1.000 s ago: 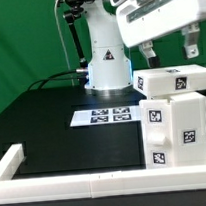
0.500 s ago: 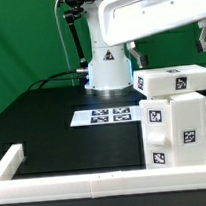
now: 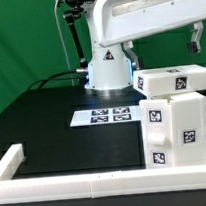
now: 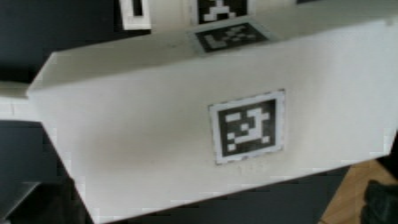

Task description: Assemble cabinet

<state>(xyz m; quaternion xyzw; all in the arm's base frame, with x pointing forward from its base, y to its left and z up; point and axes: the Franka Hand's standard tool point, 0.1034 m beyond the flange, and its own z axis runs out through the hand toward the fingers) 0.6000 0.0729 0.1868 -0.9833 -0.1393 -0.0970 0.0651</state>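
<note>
The cabinet body (image 3: 179,133) is a tall white box with fiducial tags, standing at the exterior view's right on the black table. A smaller white tagged block (image 3: 175,80) lies on top of it, slightly askew. My gripper (image 3: 167,48) hangs just above that block. Its two dark fingertips (image 3: 134,56) are spread apart and hold nothing. In the wrist view a white tagged face of the block (image 4: 214,110) fills most of the frame from close up. Another tagged piece (image 4: 222,22) shows behind it. The fingers do not show clearly there.
The marker board (image 3: 105,116) lies flat on the table in front of the robot base (image 3: 106,66). A long white rail (image 3: 77,181) edges the table's front and the exterior view's left side. A green backdrop stands behind.
The hand has turned a good way round but barely moved from its place. It now fills the top of the frame, and its fingers are still as far apart. The cabinet parts have not moved.
</note>
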